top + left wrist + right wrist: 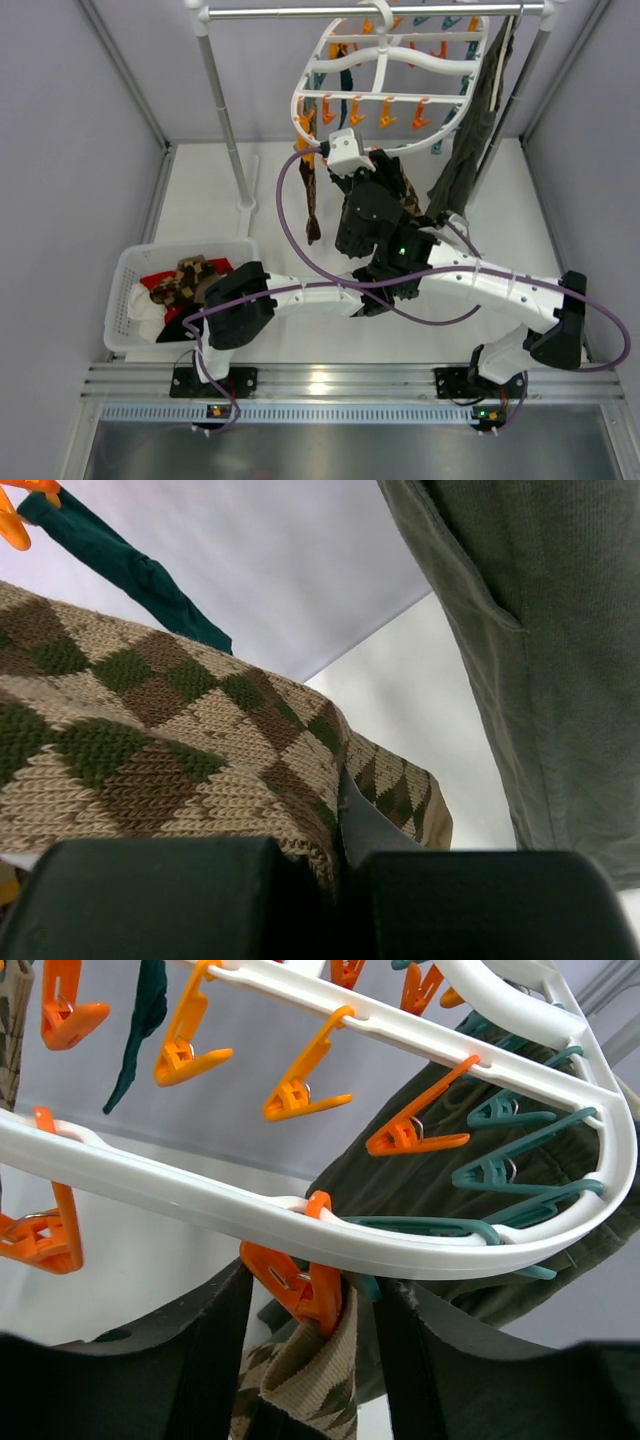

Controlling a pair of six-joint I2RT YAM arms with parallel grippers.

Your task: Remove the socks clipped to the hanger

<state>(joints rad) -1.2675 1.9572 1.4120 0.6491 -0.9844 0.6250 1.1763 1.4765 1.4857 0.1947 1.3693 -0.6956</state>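
Argyle sock (310, 1375) in orange clip (300, 1285)

Bright, even light; wrist close-ups slightly soft.

Argyle sock (150, 750) was coarse matt knit. Hanger (200, 1192) was smooth glossy white plastic, clips (295, 1285) glossy orange plastic. Olive garment (540, 660) was fine matt cloth. Rail (280, 12) was shiny metal.

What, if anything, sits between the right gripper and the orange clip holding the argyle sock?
Nothing visible. The orange clip pinching the argyle sock sits in the gap of the open right gripper, a finger on each side. The olive garment hangs behind the hanger, not between.
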